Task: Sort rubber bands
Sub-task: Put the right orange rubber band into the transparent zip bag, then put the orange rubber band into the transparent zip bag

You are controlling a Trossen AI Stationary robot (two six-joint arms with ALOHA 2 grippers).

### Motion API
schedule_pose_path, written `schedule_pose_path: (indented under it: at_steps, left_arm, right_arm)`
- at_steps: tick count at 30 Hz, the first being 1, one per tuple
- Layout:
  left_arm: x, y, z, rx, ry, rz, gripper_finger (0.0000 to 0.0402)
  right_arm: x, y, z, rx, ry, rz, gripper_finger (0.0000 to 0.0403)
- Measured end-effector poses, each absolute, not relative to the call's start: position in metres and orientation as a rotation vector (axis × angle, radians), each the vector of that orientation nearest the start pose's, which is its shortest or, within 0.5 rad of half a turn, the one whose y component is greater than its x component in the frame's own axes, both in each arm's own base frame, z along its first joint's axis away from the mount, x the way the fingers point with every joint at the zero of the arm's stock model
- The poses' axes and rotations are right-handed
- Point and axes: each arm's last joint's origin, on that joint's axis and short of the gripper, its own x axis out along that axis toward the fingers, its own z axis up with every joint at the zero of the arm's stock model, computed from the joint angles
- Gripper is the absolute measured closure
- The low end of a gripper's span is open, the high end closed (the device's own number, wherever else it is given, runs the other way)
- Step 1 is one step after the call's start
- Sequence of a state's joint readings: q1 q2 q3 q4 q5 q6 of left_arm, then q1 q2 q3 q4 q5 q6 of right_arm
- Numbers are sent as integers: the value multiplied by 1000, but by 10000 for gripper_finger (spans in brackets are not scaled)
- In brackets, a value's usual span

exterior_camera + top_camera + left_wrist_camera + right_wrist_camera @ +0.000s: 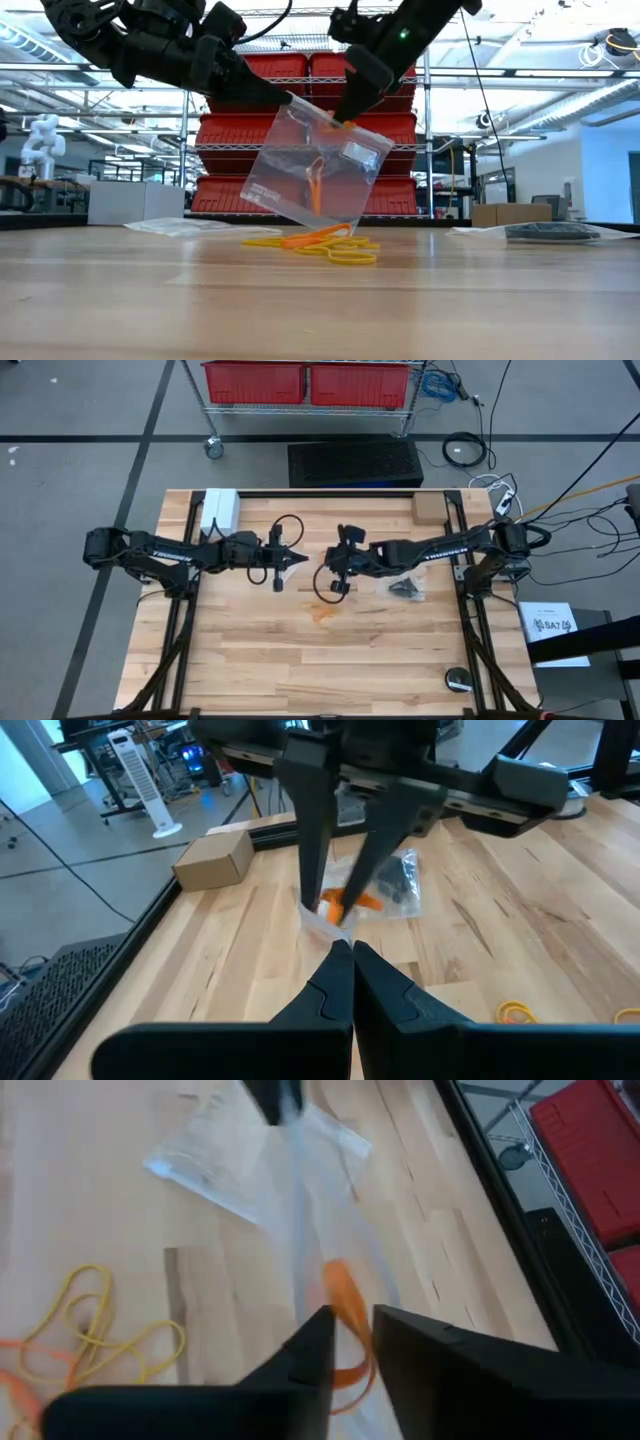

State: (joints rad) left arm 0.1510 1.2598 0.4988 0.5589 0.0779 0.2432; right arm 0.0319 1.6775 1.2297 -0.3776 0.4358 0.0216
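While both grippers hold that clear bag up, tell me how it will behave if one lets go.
The clear bag looks thin and floppy: it hangs creased between the left gripper and right gripper. Released, it would probably swing and sag. The orange rubber band inside adds little weight.

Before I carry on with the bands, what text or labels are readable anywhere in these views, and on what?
"TROSSEN": white lettering on the left dark arm.
"TROSSEN": same on the right dark arm, barely legible.
"SA7": on the white paper sheet beside the wooden table; smaller print unreadable.
Nothing else readable.
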Motion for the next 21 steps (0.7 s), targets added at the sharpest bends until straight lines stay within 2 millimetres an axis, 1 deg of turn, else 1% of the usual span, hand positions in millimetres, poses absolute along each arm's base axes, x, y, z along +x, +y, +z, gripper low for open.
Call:
schedule_pose_path:
  at_steps: [2, 5, 9, 16, 19, 21]
  left_arm:
    - [250, 36, 210, 219, 208, 47, 402]
    - [250, 36, 210, 219, 208, 44, 402]
    - [250, 36, 210, 219, 208, 44, 402]
    - [250, 36, 210, 219, 208, 43, 402]
    - [250, 36, 211, 219, 201, 44, 402]
    - [251, 35, 212, 216, 183, 35, 402]
  right_arm:
    - [358, 0, 246, -168, 803, -387, 310]
    - [355, 0, 253, -146, 784, -375, 278]
    - [348, 1, 268, -118, 742, -350, 256]
    - [328, 0, 297, -109, 682, -351, 257]
    - [314, 1, 306, -98, 701, -349, 260]
    - [306, 2, 307, -61, 742, -339, 261]
